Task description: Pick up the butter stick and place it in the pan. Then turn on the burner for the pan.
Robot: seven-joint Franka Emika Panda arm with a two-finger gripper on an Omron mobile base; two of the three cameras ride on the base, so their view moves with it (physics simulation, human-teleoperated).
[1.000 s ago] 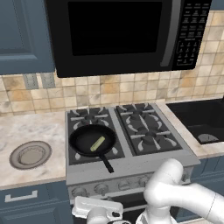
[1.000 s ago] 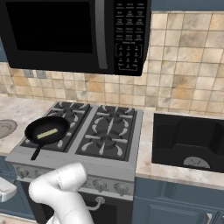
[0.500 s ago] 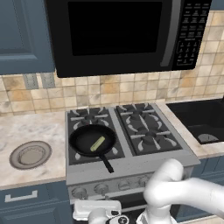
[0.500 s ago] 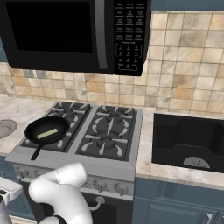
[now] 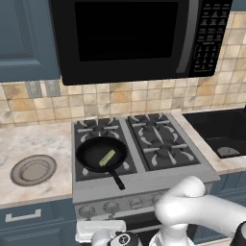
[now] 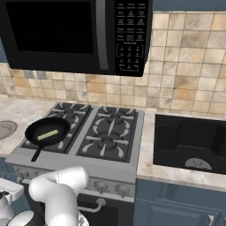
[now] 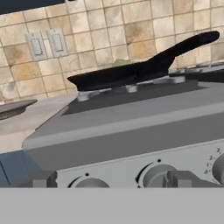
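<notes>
Silver stove (image 5: 144, 180) carried the pan (image 5: 102, 154) with the butter stick (image 5: 107, 157) inside. Gripper (image 7: 109, 183), jaws apart, faced the knobs (image 7: 158, 176); best to square onto the pan burner's knob before pinching.

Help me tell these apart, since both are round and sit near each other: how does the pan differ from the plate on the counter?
The pan is black, while the plate is grey. The pan has a straight handle pointing toward the stove's front; the plate has none. The pan sits on the stove's front-left grate, the plate on the marble counter to its left. The pan holds the butter stick; nothing shows on the plate. Both are round and shallow.
</notes>
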